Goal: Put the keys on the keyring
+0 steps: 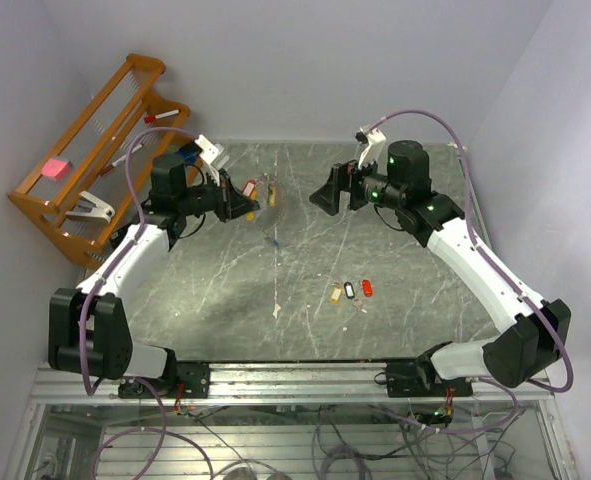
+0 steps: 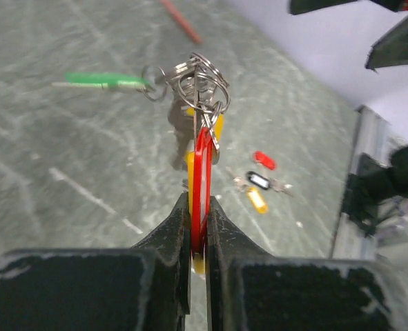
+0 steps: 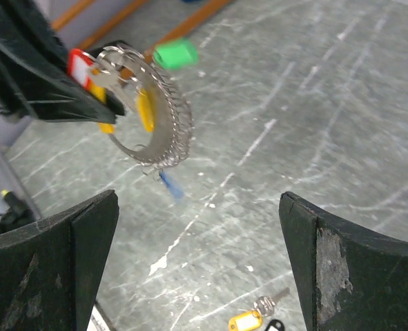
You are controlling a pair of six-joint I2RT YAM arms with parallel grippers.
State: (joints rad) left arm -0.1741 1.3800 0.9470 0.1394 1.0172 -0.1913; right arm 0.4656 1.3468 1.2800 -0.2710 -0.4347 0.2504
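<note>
2 white-shelled arms, black joints, looping purple cables

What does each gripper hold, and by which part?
The left gripper pinches the key bunch by its red tag; the right gripper is open, holding nothing.

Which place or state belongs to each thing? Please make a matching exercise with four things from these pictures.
Things:
1. left end effector
2. right end effector
3. green tag
4. black tag

Places or states:
a. lying on the table
b. open, holding nothing
c. attached to the ring, in the air
d. shut on the red tag

Pairs: 1-d, 2-b, 3-c, 4-a
</note>
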